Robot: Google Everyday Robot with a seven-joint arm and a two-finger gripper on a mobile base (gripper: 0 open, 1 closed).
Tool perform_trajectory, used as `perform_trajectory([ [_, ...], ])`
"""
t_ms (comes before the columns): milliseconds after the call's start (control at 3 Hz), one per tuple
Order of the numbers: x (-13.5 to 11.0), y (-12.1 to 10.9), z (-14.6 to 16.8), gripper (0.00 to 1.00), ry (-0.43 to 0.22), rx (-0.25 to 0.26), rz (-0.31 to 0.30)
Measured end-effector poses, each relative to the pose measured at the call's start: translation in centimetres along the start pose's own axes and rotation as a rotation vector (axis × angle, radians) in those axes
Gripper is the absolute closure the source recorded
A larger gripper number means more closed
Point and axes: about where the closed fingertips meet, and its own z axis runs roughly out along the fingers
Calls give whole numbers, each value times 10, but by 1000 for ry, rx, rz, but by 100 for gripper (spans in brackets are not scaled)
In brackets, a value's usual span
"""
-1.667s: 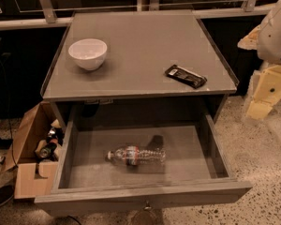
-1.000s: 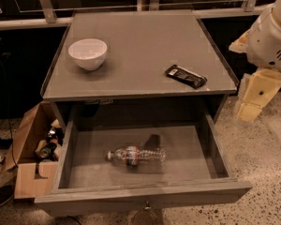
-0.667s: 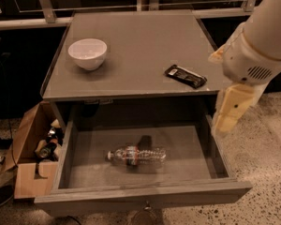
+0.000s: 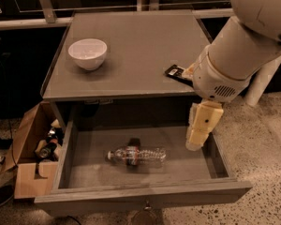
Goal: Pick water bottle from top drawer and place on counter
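Gripper [image 4: 193,144] hangs over the open top drawer's [image 4: 145,191] right side; its fingers are spread. One water bottle [image 4: 136,155] lies left of it, its red-and-white label unreadable. Above, the counter [image 4: 131,36] bears one white bowl [image 4: 87,53] and one black snack bar [image 4: 176,72].

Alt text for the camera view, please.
The gripper hangs over the right side of the open top drawer, apart from the water bottle lying on its side inside. On the counter above: a white bowl and a black snack bar.
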Motion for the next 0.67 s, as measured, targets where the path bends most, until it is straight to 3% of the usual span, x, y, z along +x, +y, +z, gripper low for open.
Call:
perform_trajectory([
  [667, -14, 14, 73, 0, -4, -48, 0],
])
